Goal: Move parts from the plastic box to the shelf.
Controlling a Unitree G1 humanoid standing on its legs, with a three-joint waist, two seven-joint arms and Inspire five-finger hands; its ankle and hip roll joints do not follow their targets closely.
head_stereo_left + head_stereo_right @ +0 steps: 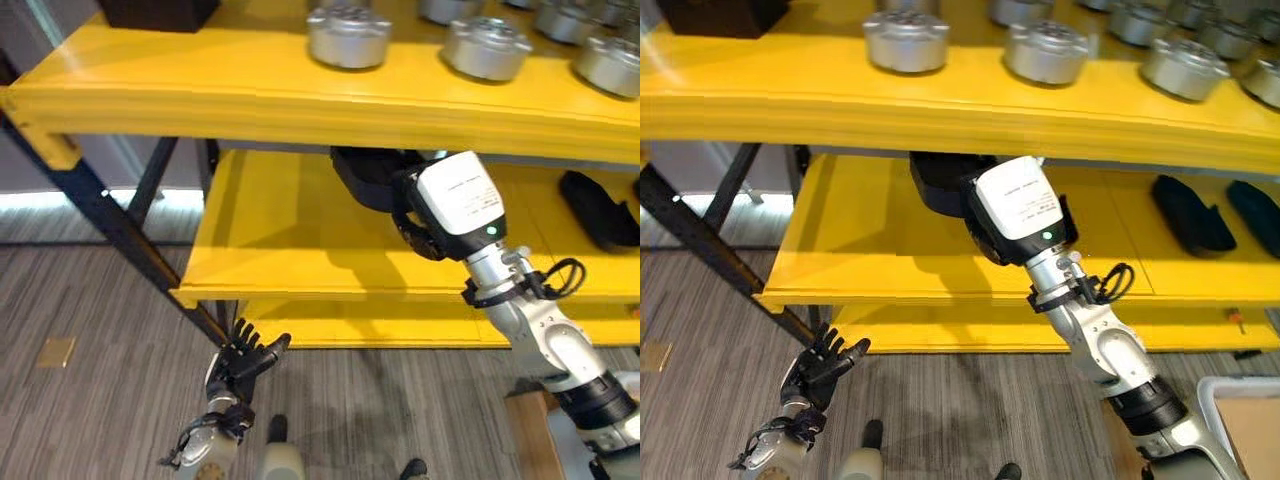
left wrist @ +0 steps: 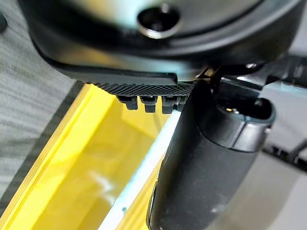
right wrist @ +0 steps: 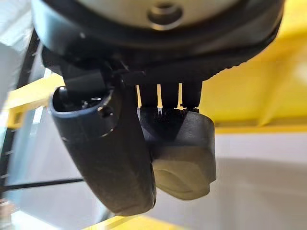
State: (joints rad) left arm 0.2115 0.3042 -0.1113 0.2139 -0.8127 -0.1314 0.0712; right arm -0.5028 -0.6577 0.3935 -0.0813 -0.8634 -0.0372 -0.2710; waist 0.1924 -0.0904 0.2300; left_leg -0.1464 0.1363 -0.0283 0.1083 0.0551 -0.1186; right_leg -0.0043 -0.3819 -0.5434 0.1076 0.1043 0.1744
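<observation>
My right hand (image 1: pixel 385 185) reaches in over the yellow middle shelf (image 1: pixel 290 250), just under the top board. In the right wrist view its thumb (image 3: pixel 110 158) and fingers (image 3: pixel 163 98) are curled round a black part (image 3: pixel 180 143), which is held above the shelf. My left hand (image 1: pixel 245 360) hangs low over the floor by the shelf's front left corner, with its fingers straight and nothing in it. Several round silver parts (image 1: pixel 348 35) stand on the top shelf (image 1: pixel 200 95).
Two more black parts (image 1: pixel 1185 215) lie at the right end of the middle shelf. A dark box (image 1: pixel 160 12) stands at the top shelf's left. A black slanting brace (image 1: pixel 110 225) crosses the frame's left side. A pale box rim (image 1: pixel 1215 385) shows at the lower right.
</observation>
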